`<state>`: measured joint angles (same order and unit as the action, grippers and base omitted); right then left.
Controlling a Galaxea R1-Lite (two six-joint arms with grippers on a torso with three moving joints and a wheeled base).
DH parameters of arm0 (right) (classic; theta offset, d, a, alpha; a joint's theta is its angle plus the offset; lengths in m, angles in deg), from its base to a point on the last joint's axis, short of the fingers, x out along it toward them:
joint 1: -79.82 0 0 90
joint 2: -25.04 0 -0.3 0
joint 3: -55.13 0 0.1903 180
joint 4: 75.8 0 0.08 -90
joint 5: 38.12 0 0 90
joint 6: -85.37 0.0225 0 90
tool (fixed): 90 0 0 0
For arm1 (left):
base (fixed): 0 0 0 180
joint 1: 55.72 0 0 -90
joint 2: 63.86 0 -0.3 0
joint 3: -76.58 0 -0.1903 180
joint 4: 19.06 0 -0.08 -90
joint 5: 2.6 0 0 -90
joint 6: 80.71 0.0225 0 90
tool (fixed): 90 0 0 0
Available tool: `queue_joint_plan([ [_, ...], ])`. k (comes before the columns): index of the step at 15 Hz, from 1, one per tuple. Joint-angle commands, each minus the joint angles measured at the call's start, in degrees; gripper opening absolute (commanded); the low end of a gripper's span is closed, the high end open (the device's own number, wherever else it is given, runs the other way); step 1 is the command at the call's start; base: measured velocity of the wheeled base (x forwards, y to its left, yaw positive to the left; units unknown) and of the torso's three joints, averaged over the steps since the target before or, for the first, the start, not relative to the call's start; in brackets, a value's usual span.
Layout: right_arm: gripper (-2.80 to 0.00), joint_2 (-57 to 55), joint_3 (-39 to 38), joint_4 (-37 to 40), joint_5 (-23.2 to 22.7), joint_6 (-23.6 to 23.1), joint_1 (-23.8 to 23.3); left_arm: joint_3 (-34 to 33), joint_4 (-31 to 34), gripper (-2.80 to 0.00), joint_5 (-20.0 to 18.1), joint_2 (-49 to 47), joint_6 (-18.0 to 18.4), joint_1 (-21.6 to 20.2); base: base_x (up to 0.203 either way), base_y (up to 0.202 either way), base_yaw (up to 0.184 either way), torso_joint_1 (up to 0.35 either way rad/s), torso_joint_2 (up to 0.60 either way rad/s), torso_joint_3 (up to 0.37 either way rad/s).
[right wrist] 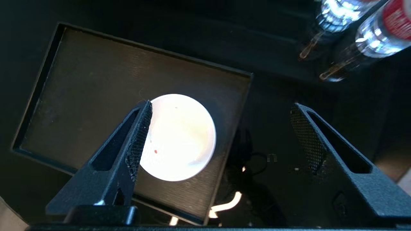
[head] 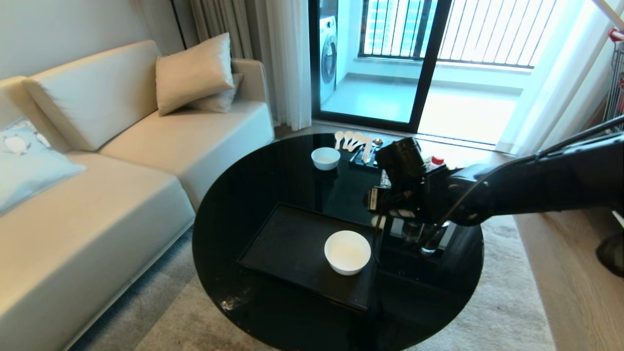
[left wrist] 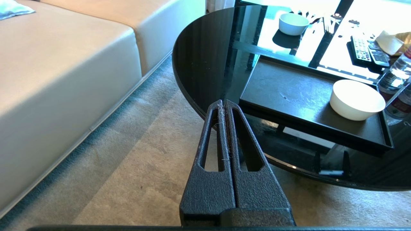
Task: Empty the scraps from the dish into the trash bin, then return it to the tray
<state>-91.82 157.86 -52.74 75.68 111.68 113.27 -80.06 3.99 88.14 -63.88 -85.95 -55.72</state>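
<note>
Bowl (right wrist: 179, 138) sits on tray (right wrist: 80, 80) below the right gripper (right wrist: 221, 134), looks empty bar a speck, so dump's prob done. You see its jaws wide apart, holding nothing. Left gripper (left wrist: 223, 107) pressed together, parked off table (left wrist: 205, 57).

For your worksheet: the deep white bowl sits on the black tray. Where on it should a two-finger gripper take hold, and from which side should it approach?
Grip the rim of the dish, one finger inside and one outside the wall, coming straight down from above. It stands upright with its mouth open, and its smooth round wall looks too wide and slippery to span. The side nearer the tray middle is probably best, away from the bottles. The right gripper is above it, open.
</note>
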Motion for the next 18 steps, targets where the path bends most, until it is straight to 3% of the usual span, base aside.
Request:
queue_joint_plan([
  [1,0.0,9.1,-9.2,-5.7,0.3,-6.1,-0.2,0.0,0.0,-2.8,0.0,0.0,0.0,0.0,0.0,0.0,0.0,0.0,0.0,0.0],
  [2,-2.8,11.7,-13.7,-9.3,0.4,-8.9,-0.4,0.0,0.0,-2.8,0.0,0.0,0.0,0.0,0.0,0.0,0.0,0.0,0.0,0.0],
  [5,-2.8,20.6,-25.3,-18.5,0.2,-17.3,-1.8,0.0,0.0,-2.8,0.0,0.0,0.0,0.0,0.0,0.0,0.0,0.0,0.0,0.0],
  [7,-2.8,25.5,-30.6,-23.3,0.1,-20.5,-3.5,0.0,0.0,-2.8,0.0,0.0,0.0,0.0,0.0,0.0,0.0,0.0,0.0,0.0],
  [11,-2.8,36.4,-42.6,-31.4,0.0,-23.7,-8.6,0.0,0.0,-2.8,0.0,0.0,0.0,0.0,0.0,0.0,0.0,0.0,0.0,0.0],
  [15,-2.8,48.2,-55.7,-41.8,0.0,-26.4,-18.7,0.0,0.0,-2.8,0.0,0.0,0.0,0.0,0.0,0.0,0.0,0.0,0.0,0.0],
  [18,-2.8,60.1,-64.9,-44.2,0.0,-29.5,-22.5,0.0,0.0,-2.8,0.0,0.0,0.0,0.0,0.0,0.0,0.0,0.0,0.0,0.0],
])
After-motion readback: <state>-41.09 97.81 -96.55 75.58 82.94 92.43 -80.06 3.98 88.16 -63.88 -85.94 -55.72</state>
